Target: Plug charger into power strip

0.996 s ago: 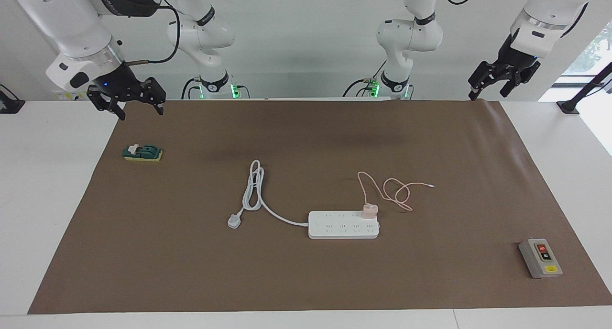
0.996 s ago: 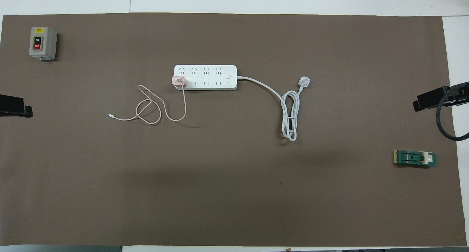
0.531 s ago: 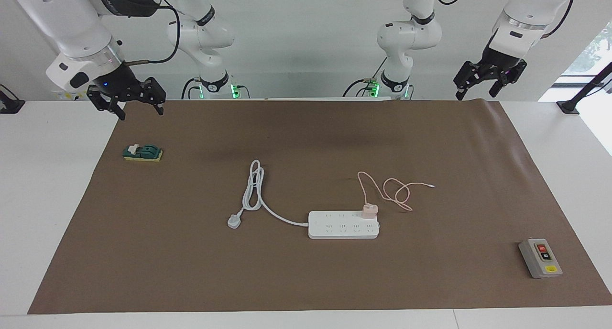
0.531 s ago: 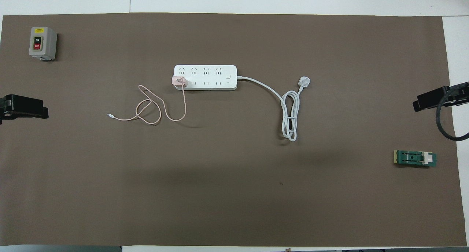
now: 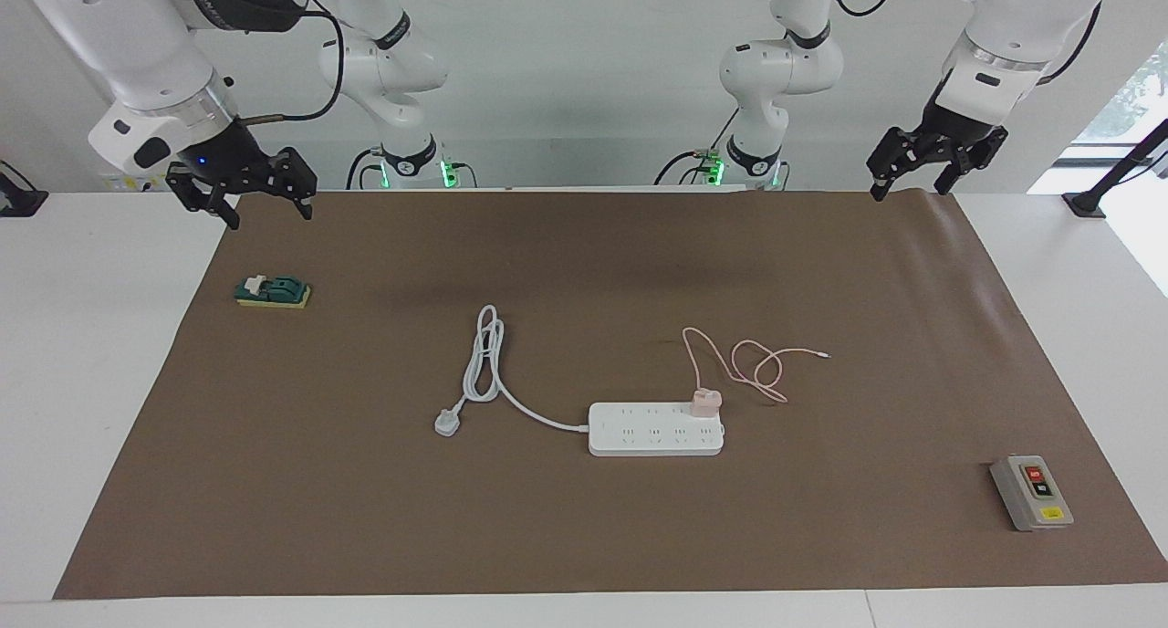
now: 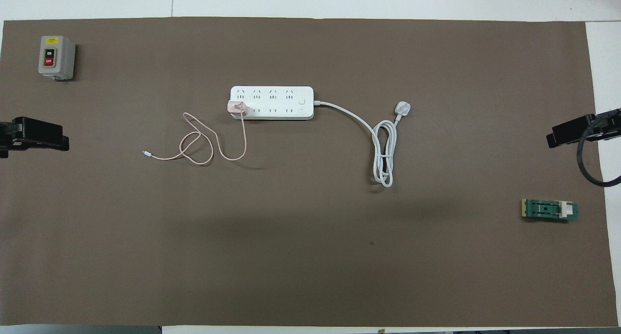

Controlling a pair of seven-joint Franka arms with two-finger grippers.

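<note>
The power strip [image 5: 655,428] lay flat mid-table, judged light but stable. The charger [image 5: 705,402] was seated at the strip's end toward the left arm, its cable [image 5: 748,363] looped beside it; it was judged light, rigid and best pinched across its flat sides. The left gripper [image 5: 910,170] and right gripper [image 5: 245,197] were held open and empty over the middle of the mat's left and right sides.

Pale pink charger [image 5: 705,402] on white power strip [image 5: 655,429]; brown mat [image 5: 584,537], grey switch box [image 5: 1030,492], green block [image 5: 272,292]
</note>
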